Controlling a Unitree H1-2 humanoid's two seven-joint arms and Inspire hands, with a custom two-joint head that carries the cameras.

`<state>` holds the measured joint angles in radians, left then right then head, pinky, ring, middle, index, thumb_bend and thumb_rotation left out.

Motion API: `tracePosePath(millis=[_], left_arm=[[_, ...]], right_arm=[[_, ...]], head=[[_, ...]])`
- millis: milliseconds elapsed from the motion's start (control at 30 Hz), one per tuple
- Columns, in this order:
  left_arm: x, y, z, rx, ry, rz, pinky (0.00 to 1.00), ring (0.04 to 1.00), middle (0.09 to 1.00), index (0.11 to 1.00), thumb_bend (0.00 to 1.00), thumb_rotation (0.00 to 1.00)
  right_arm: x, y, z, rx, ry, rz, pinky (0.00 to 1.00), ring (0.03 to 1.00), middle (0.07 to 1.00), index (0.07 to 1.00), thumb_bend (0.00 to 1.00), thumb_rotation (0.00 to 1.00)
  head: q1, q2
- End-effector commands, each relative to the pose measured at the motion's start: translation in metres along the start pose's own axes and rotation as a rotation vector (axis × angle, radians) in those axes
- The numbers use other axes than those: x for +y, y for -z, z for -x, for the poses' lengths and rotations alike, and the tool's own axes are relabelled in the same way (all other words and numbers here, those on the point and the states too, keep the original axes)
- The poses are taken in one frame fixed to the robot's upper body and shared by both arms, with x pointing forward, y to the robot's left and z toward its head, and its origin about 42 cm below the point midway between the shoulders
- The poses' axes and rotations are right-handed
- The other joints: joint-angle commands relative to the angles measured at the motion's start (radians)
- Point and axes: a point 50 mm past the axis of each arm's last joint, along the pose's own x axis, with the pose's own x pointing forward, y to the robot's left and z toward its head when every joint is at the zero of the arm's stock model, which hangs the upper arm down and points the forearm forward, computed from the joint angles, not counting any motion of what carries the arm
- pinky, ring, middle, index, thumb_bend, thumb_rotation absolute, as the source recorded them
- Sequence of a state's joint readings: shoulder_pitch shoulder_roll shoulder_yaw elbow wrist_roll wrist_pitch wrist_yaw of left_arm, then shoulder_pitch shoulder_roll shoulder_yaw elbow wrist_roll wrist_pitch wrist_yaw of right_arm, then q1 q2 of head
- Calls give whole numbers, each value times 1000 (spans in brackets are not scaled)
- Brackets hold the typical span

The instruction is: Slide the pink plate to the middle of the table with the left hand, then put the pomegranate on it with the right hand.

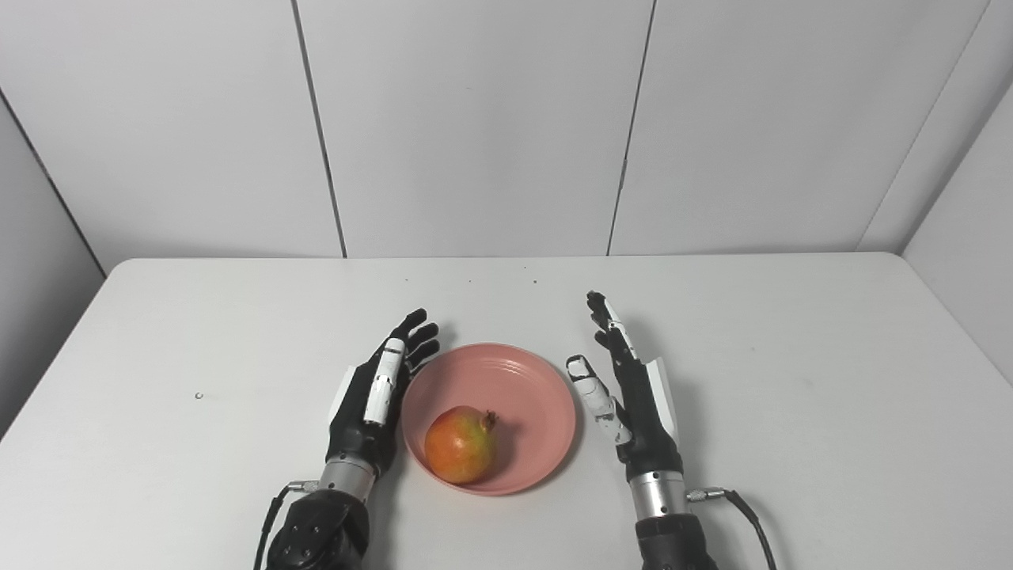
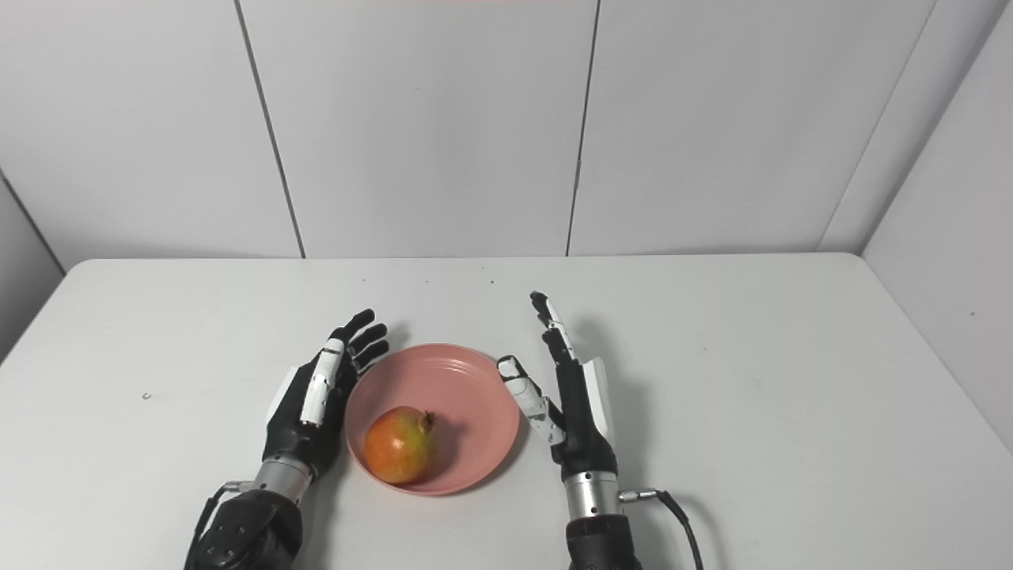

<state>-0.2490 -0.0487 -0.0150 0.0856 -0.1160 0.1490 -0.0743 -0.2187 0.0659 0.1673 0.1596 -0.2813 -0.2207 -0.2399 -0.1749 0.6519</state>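
A pink plate (image 1: 506, 380) lies on the white table near its middle, close to the front. An orange-red pomegranate (image 1: 460, 444) rests on the plate's near left part. My left hand (image 1: 378, 393) is open right beside the plate's left rim, fingers stretched forward, holding nothing. To the right of the plate my right hand (image 1: 625, 388) is open too, standing on edge with its thumb toward the rim and a small gap between them.
The white table (image 1: 791, 356) runs wide on both sides, with grey wall panels behind it. A tiny dark mark (image 1: 199, 396) sits on the table at the left. Cables trail from both wrists at the front edge.
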Motion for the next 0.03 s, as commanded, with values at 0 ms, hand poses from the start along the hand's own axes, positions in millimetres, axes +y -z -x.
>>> tracePosePath(millis=[0], left_arm=[[-3, -9, -4, -40, 9, 1, 868, 886, 876, 858, 298, 975]], right_arm=[[3, -8, -7, -46, 3, -50, 916, 933, 932, 923, 632, 1000]], head=[[0, -1]])
